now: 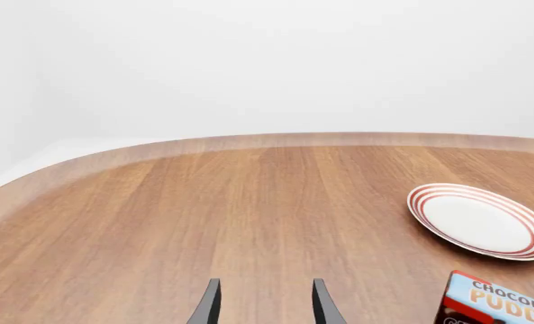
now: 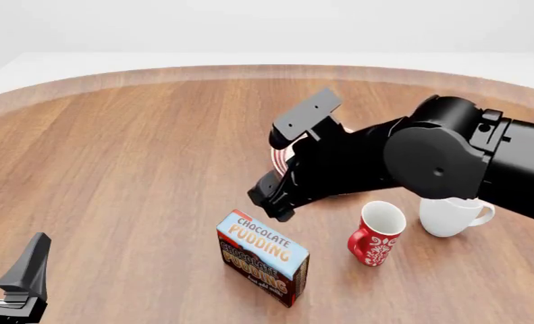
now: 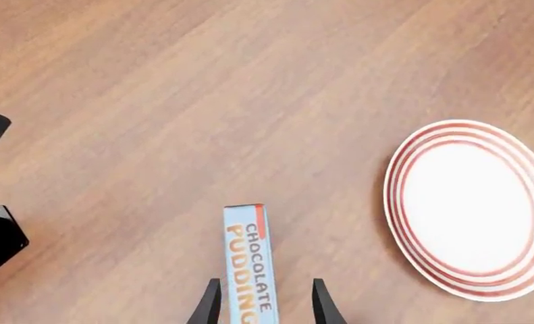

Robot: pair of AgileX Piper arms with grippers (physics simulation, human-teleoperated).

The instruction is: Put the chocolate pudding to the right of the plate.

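The chocolate pudding is a box with a light-blue top and orange lettering, lying on the table near its front. My right gripper hovers open just over the box's far end. In the right wrist view the box runs between the two fingers of that gripper, and no contact shows. The plate, white with red rings, lies just beyond the box; in the front view only a sliver of the plate shows behind the right arm. My left gripper is open at the front left, holding nothing, far from the box.
A red patterned mug stands right of the box, with a plain white mug farther right, partly under the right arm. The table's rounded rim curves along the back. The left wrist view shows the plate and a corner of the box.
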